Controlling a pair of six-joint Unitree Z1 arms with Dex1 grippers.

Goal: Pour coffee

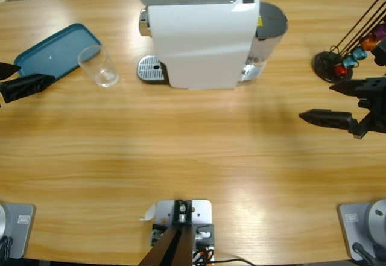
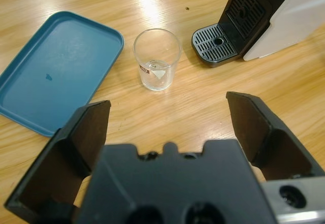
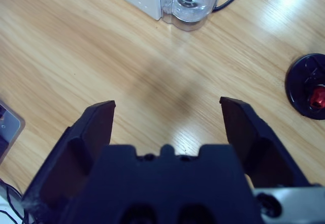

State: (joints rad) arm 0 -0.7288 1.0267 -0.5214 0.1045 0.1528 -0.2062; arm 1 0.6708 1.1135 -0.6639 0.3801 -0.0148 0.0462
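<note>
Wooden table (image 1: 181, 157), white coffee machine (image 1: 202, 37) standing at the far middle, its drip tray (image 1: 151, 69) facing the teal tray (image 1: 57, 50) side. Left gripper (image 1: 15, 80) at the left edge, jaws spread wide, holding nothing, hovering over the teal tray's near corner. Right gripper (image 1: 329, 103) at the right edge, jaws also wide apart and empty, over bare wood. Black capsule rack (image 1: 338, 64) with coloured pods just behind it. Clear glass (image 1: 101, 66) upright and empty, between teal tray and drip tray, near both, not under the spout, nothing blocking it
</note>
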